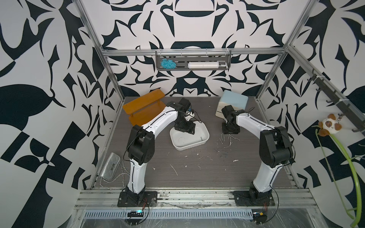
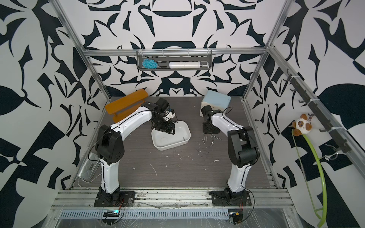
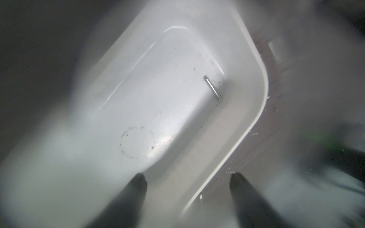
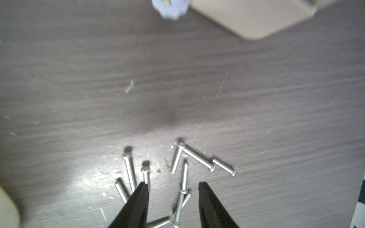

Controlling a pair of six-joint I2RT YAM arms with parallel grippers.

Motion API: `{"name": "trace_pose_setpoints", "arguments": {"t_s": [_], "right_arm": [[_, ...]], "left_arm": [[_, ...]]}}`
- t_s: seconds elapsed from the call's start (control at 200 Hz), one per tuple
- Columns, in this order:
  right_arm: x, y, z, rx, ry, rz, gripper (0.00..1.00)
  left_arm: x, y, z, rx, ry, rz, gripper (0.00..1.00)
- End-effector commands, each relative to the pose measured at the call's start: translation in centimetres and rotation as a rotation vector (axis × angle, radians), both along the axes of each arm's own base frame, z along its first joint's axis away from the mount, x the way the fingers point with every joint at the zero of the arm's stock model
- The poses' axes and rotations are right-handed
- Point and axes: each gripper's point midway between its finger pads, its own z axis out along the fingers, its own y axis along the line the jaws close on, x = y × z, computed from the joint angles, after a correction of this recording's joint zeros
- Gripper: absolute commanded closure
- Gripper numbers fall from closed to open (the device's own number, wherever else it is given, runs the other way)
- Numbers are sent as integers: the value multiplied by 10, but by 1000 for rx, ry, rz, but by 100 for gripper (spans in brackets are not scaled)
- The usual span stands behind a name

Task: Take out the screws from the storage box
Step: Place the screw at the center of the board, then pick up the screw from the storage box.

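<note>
The counter [image 1: 197, 167] carries the storage box [image 1: 189, 147] near its middle. The left end effector [image 3: 187, 175] straddles the box's rim, jaws apart and empty. The right end effector [image 4: 172, 183] hangs parted and empty over the screws [image 4: 184, 177] scattered on the counter just beside the box. One screw [image 3: 213, 88] lies inside against a corner wall. Probably best to turn the left jaws across its shaft, clear the wall, and pinch mid-length.

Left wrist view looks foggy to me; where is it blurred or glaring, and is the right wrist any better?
Left wrist view: edges smeared, the left gripper soft-edged; the centre is sharper, one screw readable inside the storage box, with a glare streak on its floor. Right wrist view: screws near the right gripper fairly sharp, sheen on the table, far objects blurred.
</note>
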Motion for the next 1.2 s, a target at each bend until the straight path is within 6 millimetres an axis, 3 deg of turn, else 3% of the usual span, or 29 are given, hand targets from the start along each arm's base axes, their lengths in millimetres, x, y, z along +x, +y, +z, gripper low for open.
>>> {"name": "trace_pose_setpoints", "arguments": {"t_s": [0.0, 0.115, 0.285, 0.54, 0.62, 0.765, 0.885, 0.99, 1.05, 1.195], "right_arm": [[8, 3, 7, 5, -5, 19, 54], [12, 4, 2, 1, 17, 23, 55], [25, 5, 7, -19, 16, 43, 56], [56, -13, 12, 1, -58, 31, 57], [73, -26, 23, 57, -110, -51, 60], [105, -20, 59, 133, -226, -53, 61], [117, -20, 77, 188, -272, -75, 59], [115, -19, 86, 246, -284, -95, 57], [110, -17, 95, 258, -296, -78, 43], [100, -24, 112, 225, -325, -69, 37]], "left_arm": [[6, -9, -25, 14, 64, 23, 25], [19, -24, -29, 3, 87, 67, 16], [34, -48, -19, -8, 107, 123, 16], [27, -58, -36, 114, 136, 238, 16], [21, -59, -37, 126, 154, 292, 16], [16, -64, -43, 108, 211, 430, 16], [22, -71, -47, 64, 237, 543, 16], [28, -69, -48, 71, 220, 608, 17], [31, -69, -50, 72, 210, 620, 19], [22, -58, -64, 150, 247, 653, 26]]}}
